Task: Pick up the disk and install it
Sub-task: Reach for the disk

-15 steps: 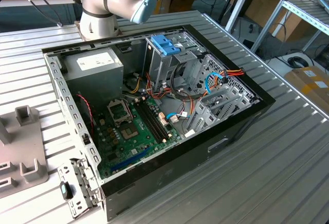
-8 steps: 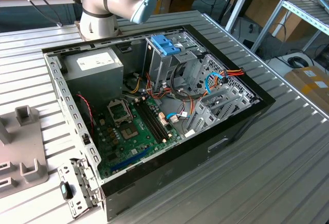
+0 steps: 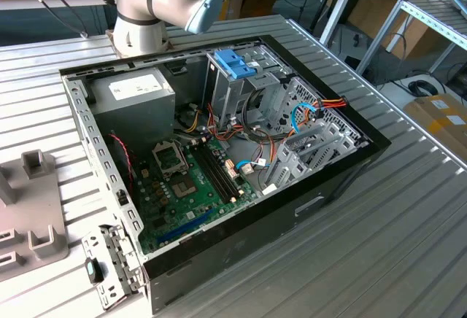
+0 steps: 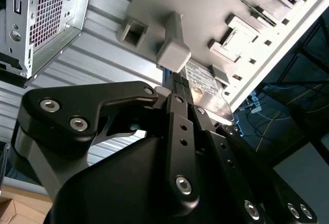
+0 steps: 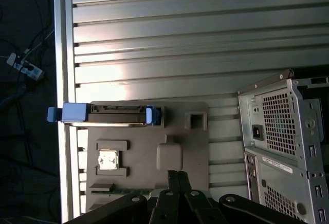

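The disk (image 5: pixel 108 115) stands on its edge in a slot of the grey fixture plate (image 5: pixel 195 152), with blue frame ends at both sides. In the second wrist view its silver face with a white label (image 4: pixel 204 82) shows just past my fingertips. My gripper (image 5: pixel 175 176) hangs above the fixture plate, apart from the disk, its black fingers (image 4: pixel 175 88) shut together with nothing between them. A grey block (image 4: pixel 174 54) on the plate lies close to the tips.
The open computer case (image 3: pixel 343 176) lies on the slatted metal table (image 3: pixel 379 252), with a motherboard, a grey power supply (image 3: pixel 135 92) and a drive cage with a blue latch (image 3: pixel 235 63). The fixture plate (image 3: pixel 29 223) sits at the exterior view's left. The case's rear (image 5: pixel 282 131) stands close to the plate.
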Robot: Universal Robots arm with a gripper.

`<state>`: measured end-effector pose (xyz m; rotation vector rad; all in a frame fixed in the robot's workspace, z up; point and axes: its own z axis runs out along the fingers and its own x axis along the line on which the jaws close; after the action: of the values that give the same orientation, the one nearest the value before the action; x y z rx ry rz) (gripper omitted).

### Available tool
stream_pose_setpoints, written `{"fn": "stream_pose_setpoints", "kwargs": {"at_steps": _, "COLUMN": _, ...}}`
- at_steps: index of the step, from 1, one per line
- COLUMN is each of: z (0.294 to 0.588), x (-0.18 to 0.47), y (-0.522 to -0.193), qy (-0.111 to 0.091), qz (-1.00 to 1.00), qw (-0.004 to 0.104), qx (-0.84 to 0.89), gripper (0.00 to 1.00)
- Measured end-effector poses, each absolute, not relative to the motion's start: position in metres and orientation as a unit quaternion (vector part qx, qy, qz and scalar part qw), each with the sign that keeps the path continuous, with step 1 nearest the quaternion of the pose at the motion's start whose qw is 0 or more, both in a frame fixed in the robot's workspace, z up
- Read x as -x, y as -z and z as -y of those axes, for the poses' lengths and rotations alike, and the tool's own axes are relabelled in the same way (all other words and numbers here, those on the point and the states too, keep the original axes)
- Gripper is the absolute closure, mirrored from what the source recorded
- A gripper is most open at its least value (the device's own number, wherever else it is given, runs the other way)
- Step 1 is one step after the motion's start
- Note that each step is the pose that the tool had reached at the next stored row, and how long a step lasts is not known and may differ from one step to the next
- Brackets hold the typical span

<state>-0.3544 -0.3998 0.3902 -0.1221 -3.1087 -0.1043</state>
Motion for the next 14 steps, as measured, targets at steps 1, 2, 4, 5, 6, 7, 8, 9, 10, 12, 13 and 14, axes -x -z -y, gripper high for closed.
{"fn": "stream_pose_setpoints", "kwargs": {"at_steps": 1, "z": 0.3998, "x": 0.3547, "y": -0.3902, "qy": 0.034, "qz": 0.999, "qw": 0.014, "qx": 0.039, "gripper": 0.89}}
{"fn": "stream_pose_setpoints", "kwargs": {"at_steps": 2, "z": 0.3998, "x": 0.355, "y": -0.3901, "qy": 0.034, "qz": 0.999, "qw": 0.014, "qx": 0.039, "gripper": 0.89}}
{"fn": "stream_pose_setpoints", "kwargs": {"at_steps": 4, "z": 0.3998, "x": 0.3554, "y": -0.3901, "qy": 0.034, "qz": 0.999, "qw": 0.014, "qx": 0.039, "gripper": 0.89}}
{"fn": "stream_pose_setpoints", "kwargs": {"at_steps": 5, "z": 0.3998, "x": 0.3556, "y": -0.3902, "qy": 0.034, "qz": 0.999, "qw": 0.014, "qx": 0.039, "gripper": 0.89}}
{"fn": "stream_pose_setpoints", "kwargs": {"at_steps": 6, "z": 0.3998, "x": 0.356, "y": -0.3901, "qy": 0.033, "qz": 0.999, "qw": 0.014, "qx": 0.039, "gripper": 0.89}}
{"fn": "stream_pose_setpoints", "kwargs": {"at_steps": 7, "z": 0.3998, "x": 0.3562, "y": -0.3901, "qy": 0.034, "qz": 0.999, "qw": 0.014, "qx": 0.039, "gripper": 0.89}}
{"fn": "stream_pose_setpoints", "kwargs": {"at_steps": 8, "z": 0.3998, "x": 0.3563, "y": -0.3901, "qy": 0.034, "qz": 0.999, "qw": 0.014, "qx": 0.039, "gripper": 0.89}}
{"fn": "stream_pose_setpoints", "kwargs": {"at_steps": 9, "z": 0.3998, "x": 0.3566, "y": -0.3901, "qy": 0.034, "qz": 0.999, "qw": 0.014, "qx": 0.039, "gripper": 0.89}}
{"fn": "stream_pose_setpoints", "kwargs": {"at_steps": 10, "z": 0.3998, "x": 0.3568, "y": -0.3901, "qy": 0.034, "qz": 0.999, "qw": 0.014, "qx": 0.039, "gripper": 0.89}}
{"fn": "stream_pose_setpoints", "kwargs": {"at_steps": 12, "z": 0.3998, "x": 0.3572, "y": -0.3901, "qy": 0.034, "qz": 0.999, "qw": 0.014, "qx": 0.039, "gripper": 0.89}}
{"fn": "stream_pose_setpoints", "kwargs": {"at_steps": 13, "z": 0.3998, "x": 0.3574, "y": -0.3901, "qy": 0.034, "qz": 0.999, "qw": 0.014, "qx": 0.039, "gripper": 0.89}}
{"fn": "stream_pose_setpoints", "kwargs": {"at_steps": 14, "z": 0.3998, "x": 0.3576, "y": -0.39, "qy": 0.034, "qz": 0.999, "qw": 0.014, "qx": 0.039, "gripper": 0.89}}
